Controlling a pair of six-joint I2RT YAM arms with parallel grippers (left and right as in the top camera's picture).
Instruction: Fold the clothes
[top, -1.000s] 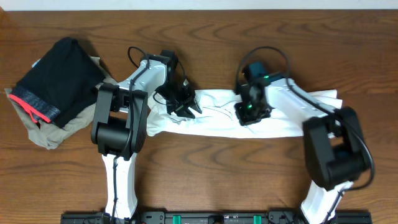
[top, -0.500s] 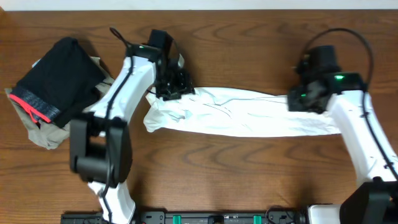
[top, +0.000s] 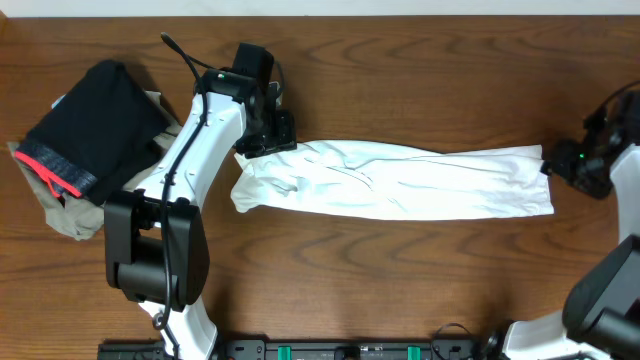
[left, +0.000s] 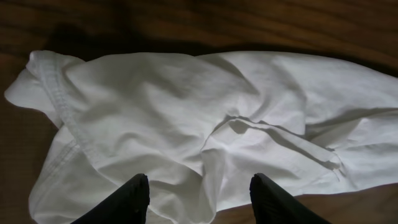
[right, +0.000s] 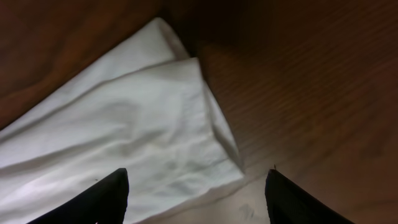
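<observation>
Left gripper (left: 199, 194) and right gripper (right: 196, 186) are seen spread, empty; white T-shirt (top: 400, 180) is laid as a long creased band across centre frame

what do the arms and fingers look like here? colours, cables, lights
Both arms have white link shells and bulky black joint housings. The left arm has a thin black cable at its wrist; the right arm has a black cable loop and a small green light. The fingers are plain black and tapered, no markings visible.
</observation>
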